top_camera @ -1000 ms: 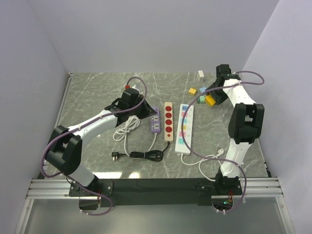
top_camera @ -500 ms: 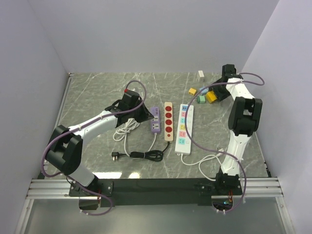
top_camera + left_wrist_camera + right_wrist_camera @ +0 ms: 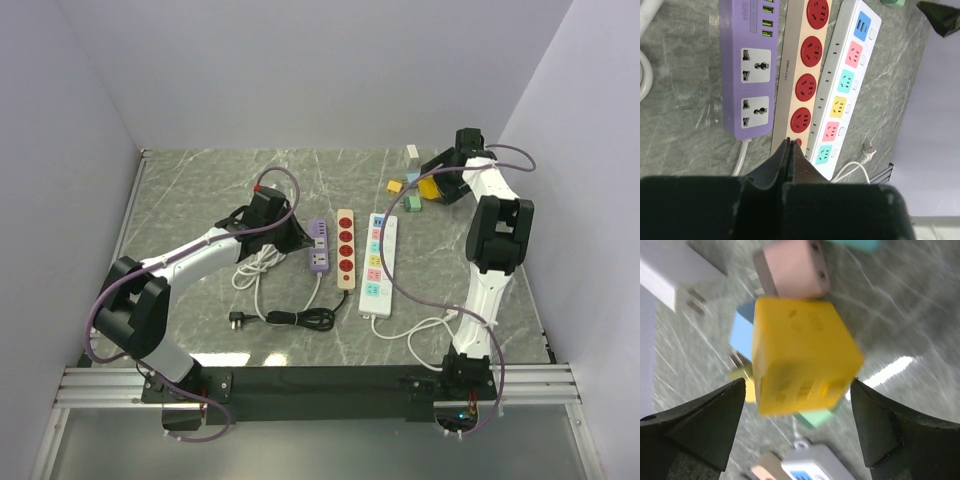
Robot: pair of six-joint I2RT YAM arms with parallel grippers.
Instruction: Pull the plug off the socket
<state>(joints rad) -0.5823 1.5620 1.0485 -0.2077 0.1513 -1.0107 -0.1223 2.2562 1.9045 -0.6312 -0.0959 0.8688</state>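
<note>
The plug is a yellow cube, blurred, lying between the fingers of my right gripper with a gap on each side. That gripper is open and holds nothing. In the top view the plug sits at the back right under the right gripper, well away from the white socket strip. My left gripper is shut on nothing and hovers over the purple strip. In the top view the left gripper is over the purple strip.
Loose adapters lie around the plug: a white one, a pink one, a blue one and a green one. A coiled white cable and a black cable lie in front of the strips. The right wall is close.
The right gripper carried the yellow plug farther toward the back, then its jaws spread wide and let go of the plug. The left arm barely moved.
</note>
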